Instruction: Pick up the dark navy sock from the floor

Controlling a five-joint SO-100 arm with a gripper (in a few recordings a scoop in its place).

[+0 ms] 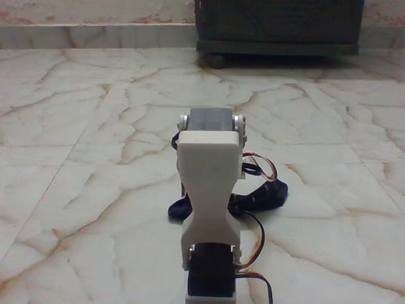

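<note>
1. In the fixed view, the camera looks low along the floor, glossy cream-white marble tiles with brown-orange veins and thin grout lines running across them.
2. The arm stands in the lower middle of the picture, seen from behind: a white printed link that narrows at its waist, a dark servo block at its top end and another at its bottom end by the lower edge of the picture.
3. Red, white and black wires loop out from the arm's right side, and more wires curve down toward the lower edge.
4. The dark navy sock lies flat on the floor just behind the arm. Most of its visible part sticks out to the right of the white link, and a smaller dark piece shows to the left of the link's waist. The link covers its middle.
5. The pincer is hidden behind the arm's own body, so I cannot tell whether its fingers are wide, narrow or closed on the sock.
6. At the far edge of the floor, toward the upper right corner, stands a dark wooden cabinet on a round foot. Its front is closed and whatever is inside cannot be seen.
7. Left of the cabinet, a pale skirting strip runs along the foot of the back wall.
</note>
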